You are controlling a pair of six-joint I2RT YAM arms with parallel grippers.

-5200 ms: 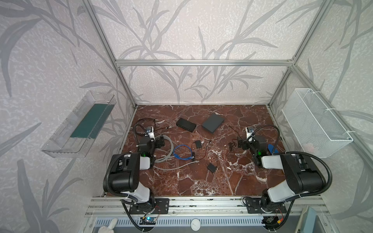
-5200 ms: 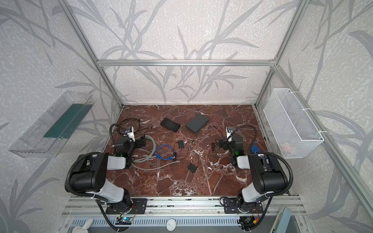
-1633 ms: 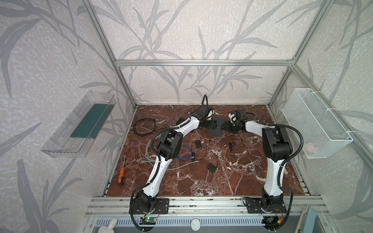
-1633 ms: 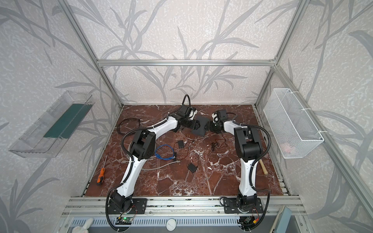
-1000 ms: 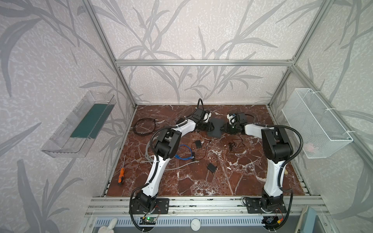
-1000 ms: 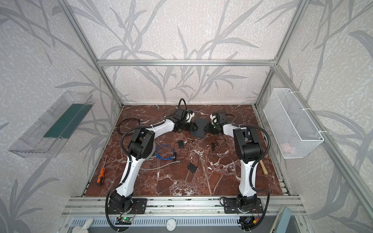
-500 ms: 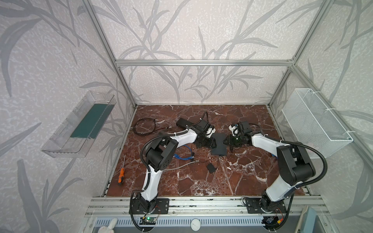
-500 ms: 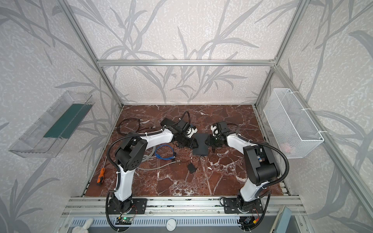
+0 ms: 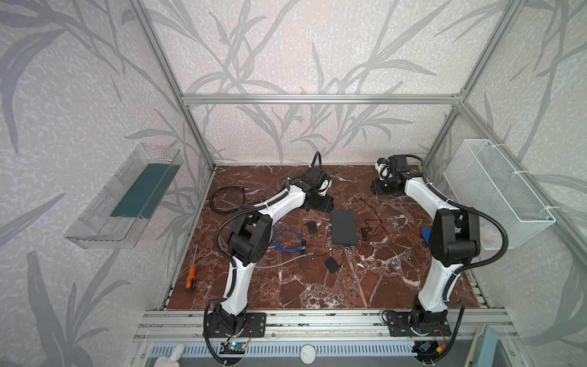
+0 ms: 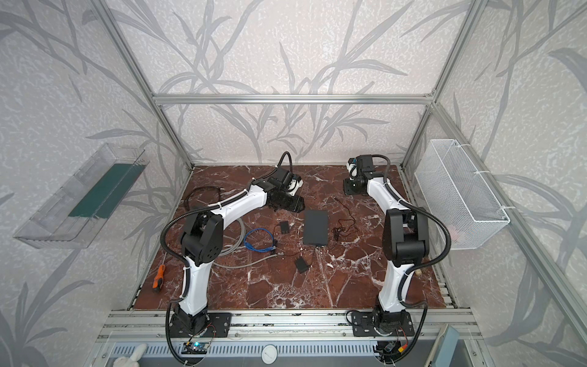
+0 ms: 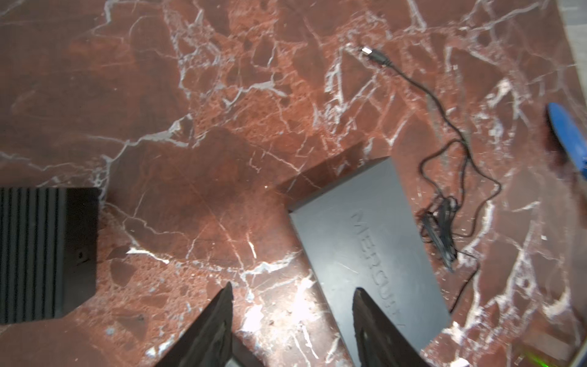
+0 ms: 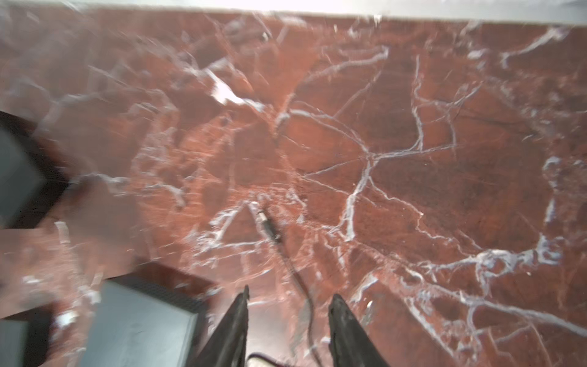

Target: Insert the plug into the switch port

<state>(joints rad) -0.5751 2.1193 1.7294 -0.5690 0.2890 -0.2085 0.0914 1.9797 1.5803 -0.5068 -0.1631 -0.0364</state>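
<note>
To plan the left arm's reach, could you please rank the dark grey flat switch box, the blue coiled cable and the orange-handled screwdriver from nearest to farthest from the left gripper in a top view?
1. The dark grey flat switch box, centre, just beside the left gripper.
2. The blue coiled cable, further left.
3. The orange-handled screwdriver, far left edge.

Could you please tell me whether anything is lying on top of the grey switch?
Nothing lies on the switch: its flat top is bare, showing only raised lettering. Whatever sits beneath it on the marble table is hidden.
</note>
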